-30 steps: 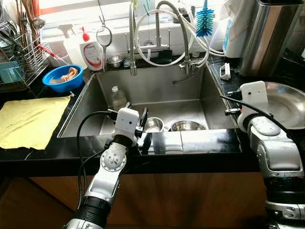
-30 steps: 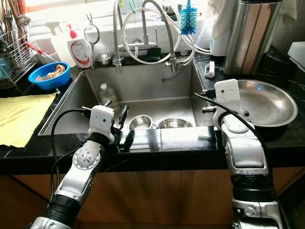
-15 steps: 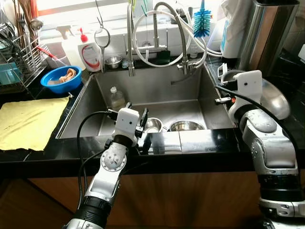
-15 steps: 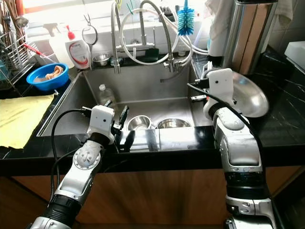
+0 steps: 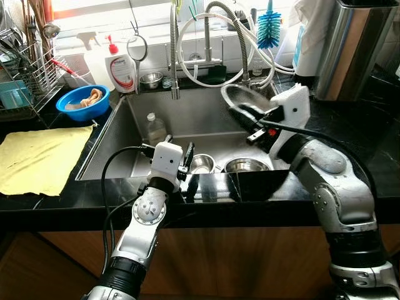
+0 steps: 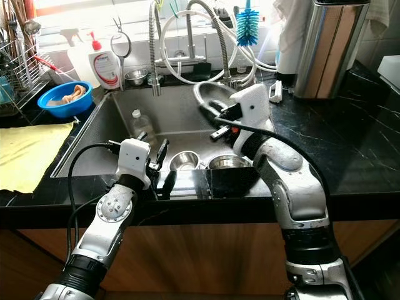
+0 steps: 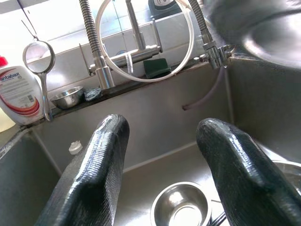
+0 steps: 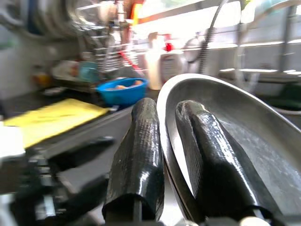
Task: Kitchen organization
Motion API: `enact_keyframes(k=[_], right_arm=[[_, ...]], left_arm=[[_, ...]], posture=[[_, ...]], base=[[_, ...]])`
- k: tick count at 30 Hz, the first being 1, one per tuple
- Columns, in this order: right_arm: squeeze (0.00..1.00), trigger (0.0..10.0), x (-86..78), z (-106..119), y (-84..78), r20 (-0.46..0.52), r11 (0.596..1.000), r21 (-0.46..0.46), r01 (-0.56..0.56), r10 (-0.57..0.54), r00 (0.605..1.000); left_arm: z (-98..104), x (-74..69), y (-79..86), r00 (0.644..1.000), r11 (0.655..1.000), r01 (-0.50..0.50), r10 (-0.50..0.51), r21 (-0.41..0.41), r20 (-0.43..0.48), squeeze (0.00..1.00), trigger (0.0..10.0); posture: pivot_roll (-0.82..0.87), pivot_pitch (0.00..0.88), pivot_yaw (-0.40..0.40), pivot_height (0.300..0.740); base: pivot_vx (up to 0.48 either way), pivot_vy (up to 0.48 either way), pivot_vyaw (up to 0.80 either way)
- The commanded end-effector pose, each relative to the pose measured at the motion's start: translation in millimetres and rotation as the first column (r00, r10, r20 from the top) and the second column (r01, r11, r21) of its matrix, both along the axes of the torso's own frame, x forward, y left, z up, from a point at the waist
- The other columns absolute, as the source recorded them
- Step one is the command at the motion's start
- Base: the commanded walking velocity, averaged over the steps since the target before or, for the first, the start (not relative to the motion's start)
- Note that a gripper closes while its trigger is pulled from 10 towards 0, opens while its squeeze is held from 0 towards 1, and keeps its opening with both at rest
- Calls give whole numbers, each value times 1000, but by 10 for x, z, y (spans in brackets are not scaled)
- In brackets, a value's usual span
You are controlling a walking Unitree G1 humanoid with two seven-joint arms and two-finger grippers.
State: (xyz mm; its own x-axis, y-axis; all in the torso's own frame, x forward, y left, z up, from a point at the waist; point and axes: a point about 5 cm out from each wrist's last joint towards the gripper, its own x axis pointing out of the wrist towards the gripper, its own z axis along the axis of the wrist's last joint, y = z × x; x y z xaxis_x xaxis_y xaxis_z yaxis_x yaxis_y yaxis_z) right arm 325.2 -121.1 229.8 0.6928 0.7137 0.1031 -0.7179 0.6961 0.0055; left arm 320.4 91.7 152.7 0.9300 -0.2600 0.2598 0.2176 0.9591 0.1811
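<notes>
- Landmark: steel sink, set into a black counter.
- Right gripper is over the sink's right half, well above the sink's rim, fingers pinched on the rim of a large steel pan, one finger inside the rim and one outside (wrist view is blurred but the clamp is plain).
- Pan is tilted, hanging above the sink basin just in front of the faucet, not touching the sink floor.
- Left gripper sits at the sink's front edge, left of centre, fingers spread wide with nothing between them, pointing into the basin.
- On the sink floor: two small steel bowls side by side near the front wall; a plastic bottle stands at the left back part.
- Left of the sink: yellow cloth flat on the counter, blue bowl behind it, dish rack further left.
- Behind the sink: soap bottle, blue bottle brush.
- Right of the sink at the back: tall steel canister.
</notes>
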Motion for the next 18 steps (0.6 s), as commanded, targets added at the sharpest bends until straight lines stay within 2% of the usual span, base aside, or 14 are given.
enact_keyframes(k=[1,4,7,18], right_arm=[[0,10000,0,-31,20,-38,990,106,-89,93,995],[0,10000,29,-82,-10,-62,985,142,-98,107,992],[0,10000,143,-193,-81,-111,984,174,-44,64,992],[0,10000,398,-345,-98,-174,985,175,-12,43,984]], left_arm=[[32,15,24,1000,1000,-15,14,16,16,0,10000],[35,15,29,1000,1000,-17,17,16,17,0,10000],[36,14,42,1000,1000,-21,21,17,18,0,10000],[55,24,40,1000,1000,-21,21,17,23,0,10000]], posture=[[-242,0,116,740],[-237,0,114,740],[-238,0,116,740],[-231,0,124,740]], base=[[0,0,0],[0,0,0],[0,0,0],[0,0,0]])
